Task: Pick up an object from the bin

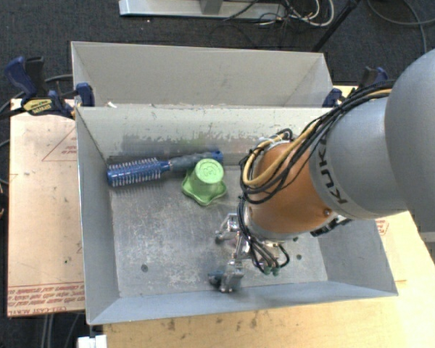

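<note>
Camera view: gripper (229, 278) low over floor of bin (94, 216), near front wall, right of middle; open or closed, cannot tell. Blue hairbrush (159, 168) lies toward back wall, long axis left-right, bristle head left, handle pointing right. Green cup (204, 180) just in front of handle. Both apart from gripper.
</note>
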Robot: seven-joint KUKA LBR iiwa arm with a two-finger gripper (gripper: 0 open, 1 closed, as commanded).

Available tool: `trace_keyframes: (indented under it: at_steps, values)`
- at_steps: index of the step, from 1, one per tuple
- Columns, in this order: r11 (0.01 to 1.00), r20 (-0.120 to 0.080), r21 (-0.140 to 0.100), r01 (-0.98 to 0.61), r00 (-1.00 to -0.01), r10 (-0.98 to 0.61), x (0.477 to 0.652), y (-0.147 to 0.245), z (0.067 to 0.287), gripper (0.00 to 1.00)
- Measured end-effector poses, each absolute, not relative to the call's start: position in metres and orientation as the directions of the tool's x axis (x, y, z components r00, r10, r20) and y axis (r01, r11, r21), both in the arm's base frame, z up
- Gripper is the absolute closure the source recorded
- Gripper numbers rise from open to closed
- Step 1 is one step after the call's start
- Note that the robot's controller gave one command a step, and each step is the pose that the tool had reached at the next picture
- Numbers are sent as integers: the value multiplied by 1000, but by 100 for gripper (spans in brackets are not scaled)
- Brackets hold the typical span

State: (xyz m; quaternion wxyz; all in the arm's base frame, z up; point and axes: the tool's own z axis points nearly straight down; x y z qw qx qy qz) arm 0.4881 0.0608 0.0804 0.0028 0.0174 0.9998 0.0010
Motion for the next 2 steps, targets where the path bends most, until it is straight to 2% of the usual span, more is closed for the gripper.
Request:
trace_keyframes:
  at_steps: [1,2]
  values:
    - [999,2,2,35,-999,35,487,61,81,100]
    - [999,-10,1,-39,-999,-39,495,51,221,100]
